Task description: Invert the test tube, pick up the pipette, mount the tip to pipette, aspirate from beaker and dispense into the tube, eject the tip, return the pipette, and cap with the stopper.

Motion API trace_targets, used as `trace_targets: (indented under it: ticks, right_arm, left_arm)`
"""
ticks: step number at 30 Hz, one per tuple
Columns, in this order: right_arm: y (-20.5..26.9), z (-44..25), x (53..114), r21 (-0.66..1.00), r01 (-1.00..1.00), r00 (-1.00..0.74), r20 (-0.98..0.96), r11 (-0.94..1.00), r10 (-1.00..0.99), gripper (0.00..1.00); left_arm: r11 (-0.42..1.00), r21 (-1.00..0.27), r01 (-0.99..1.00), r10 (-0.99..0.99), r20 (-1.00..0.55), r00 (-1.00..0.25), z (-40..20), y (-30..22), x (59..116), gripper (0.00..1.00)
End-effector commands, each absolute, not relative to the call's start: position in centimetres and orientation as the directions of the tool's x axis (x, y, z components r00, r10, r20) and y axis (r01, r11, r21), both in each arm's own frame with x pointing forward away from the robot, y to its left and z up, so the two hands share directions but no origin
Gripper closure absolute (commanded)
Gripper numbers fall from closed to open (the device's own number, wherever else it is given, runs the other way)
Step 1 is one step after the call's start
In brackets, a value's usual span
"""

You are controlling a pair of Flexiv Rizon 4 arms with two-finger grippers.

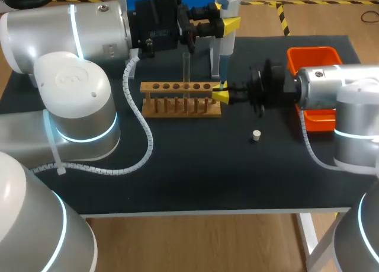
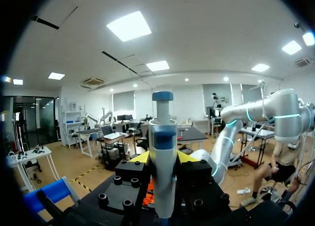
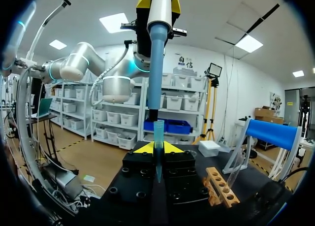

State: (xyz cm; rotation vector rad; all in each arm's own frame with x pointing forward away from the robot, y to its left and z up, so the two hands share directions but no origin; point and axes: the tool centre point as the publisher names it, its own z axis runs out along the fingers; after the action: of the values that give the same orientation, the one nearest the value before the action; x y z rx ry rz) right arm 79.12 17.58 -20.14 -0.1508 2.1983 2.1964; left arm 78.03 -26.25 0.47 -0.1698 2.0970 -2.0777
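Observation:
My left gripper (image 1: 230, 20) is shut on the blue and white pipette (image 1: 227, 53), holding it upright above the rack's right end. In the left wrist view the pipette (image 2: 162, 152) stands between the yellow tips of the left gripper (image 2: 163, 158), plunger end up. My right gripper (image 1: 220, 95) is shut on a small clear pipette tip (image 3: 158, 147), held upright directly under the pipette shaft (image 3: 157, 63); the shaft's end meets the tip's mouth. A clear test tube (image 1: 186, 67) stands in the wooden rack (image 1: 177, 100). The white stopper (image 1: 256, 135) lies on the mat in front of my right arm.
An orange bin (image 1: 312, 58) sits at the right, partly behind my right arm. A white pipette stand (image 1: 214, 56) rises behind the rack. The rack (image 3: 221, 186) and the tube (image 3: 236, 168) lie beside my right gripper (image 3: 158, 148).

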Motion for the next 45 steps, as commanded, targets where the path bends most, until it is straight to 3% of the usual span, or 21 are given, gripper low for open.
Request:
trace_targets:
  ticks: [1,45]
  right_arm:
    - [17.57,-19.87,78.84,0.996,-0.092,-0.994,-0.092,0.001,-0.052,1.00]
    - [17.19,-19.70,78.74,0.995,-0.095,-0.994,-0.095,0.001,-0.048,1.00]
  left_arm:
    - [0.011,-0.999,0.050,-0.211,-0.051,-0.976,0.26,-26.20,78.05,1.00]
    - [0.011,-0.999,0.050,-0.211,-0.051,-0.976,0.26,-26.20,78.05,1.00]
